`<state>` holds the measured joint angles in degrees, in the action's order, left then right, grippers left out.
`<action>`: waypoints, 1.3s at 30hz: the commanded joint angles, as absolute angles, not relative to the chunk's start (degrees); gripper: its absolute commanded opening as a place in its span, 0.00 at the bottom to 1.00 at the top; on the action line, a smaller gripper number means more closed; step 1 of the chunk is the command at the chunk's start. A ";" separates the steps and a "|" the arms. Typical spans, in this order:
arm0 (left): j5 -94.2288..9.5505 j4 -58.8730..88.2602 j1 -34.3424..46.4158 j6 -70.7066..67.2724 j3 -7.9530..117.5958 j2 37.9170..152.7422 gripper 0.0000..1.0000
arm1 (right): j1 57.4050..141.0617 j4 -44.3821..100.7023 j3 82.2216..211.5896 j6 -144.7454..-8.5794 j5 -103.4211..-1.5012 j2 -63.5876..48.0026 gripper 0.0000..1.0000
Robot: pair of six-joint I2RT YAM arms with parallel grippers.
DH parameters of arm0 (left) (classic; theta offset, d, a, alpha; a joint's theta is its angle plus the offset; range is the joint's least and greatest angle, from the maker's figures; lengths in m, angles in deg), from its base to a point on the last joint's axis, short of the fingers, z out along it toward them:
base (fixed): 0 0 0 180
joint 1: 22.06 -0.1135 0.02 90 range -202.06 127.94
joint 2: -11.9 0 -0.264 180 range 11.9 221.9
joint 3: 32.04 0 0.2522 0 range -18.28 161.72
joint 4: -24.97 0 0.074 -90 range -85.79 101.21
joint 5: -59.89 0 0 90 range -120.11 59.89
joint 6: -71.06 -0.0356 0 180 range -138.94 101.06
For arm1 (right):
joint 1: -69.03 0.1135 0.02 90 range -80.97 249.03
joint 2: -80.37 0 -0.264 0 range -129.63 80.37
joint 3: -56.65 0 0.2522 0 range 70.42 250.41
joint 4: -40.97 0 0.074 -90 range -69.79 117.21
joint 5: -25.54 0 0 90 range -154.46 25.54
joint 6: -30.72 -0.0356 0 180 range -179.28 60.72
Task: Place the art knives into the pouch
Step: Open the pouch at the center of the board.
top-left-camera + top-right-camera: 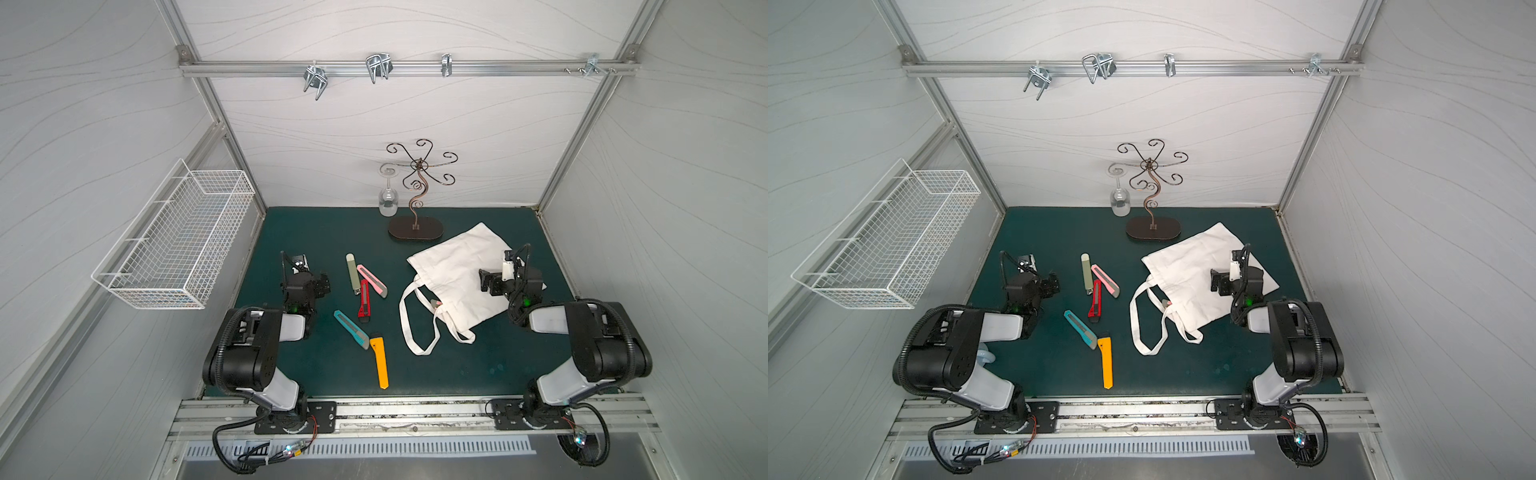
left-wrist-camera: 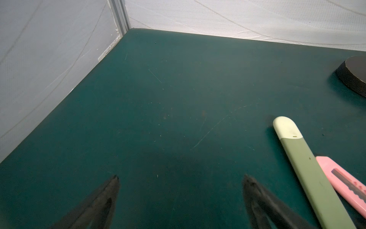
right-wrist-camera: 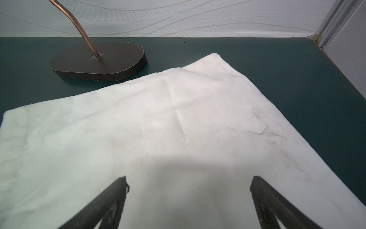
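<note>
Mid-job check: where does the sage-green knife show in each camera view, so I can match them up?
In a top view: sage-green knife mid-table, beside the pink knife.
In a top view: same spot, left of the pouch.
Left wrist: it lies alongside the pink knife.
Right wrist: not in it.
Shared landmark: the stand's dark oval base, in all four views.

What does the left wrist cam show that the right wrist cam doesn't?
Only left wrist: the green knife and the pink knife, lying next to each other to one side of the open, empty left gripper.
Only right wrist: the pouch, lying flat below the open, empty right gripper, and the stand's copper stem.
Both: the stand base, the green mat and the white walls.
</note>
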<state>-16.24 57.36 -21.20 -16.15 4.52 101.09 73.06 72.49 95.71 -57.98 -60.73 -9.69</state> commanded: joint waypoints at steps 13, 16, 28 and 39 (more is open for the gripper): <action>-11.39 31.51 -20.04 -16.83 20.72 97.67 0.89 | 82.39 24.86 125.32 -68.11 -84.02 -3.09 0.99; -10.79 27.23 -19.29 -13.89 23.57 95.33 0.86 | 86.52 14.64 131.59 -72.62 -86.97 -2.77 0.99; -11.63 8.45 -6.59 2.63 36.91 91.07 0.79 | 109.35 -5.88 131.08 -71.31 -85.03 3.73 0.89; -15.92 1.41 -6.15 13.01 32.04 85.30 0.77 | 125.56 -4.97 127.14 -78.68 -76.37 -2.70 0.79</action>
<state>-14.95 3.44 -6.16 8.48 32.13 86.99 122.66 -2.90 127.84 -76.05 -78.00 -0.05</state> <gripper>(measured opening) 0.772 0.787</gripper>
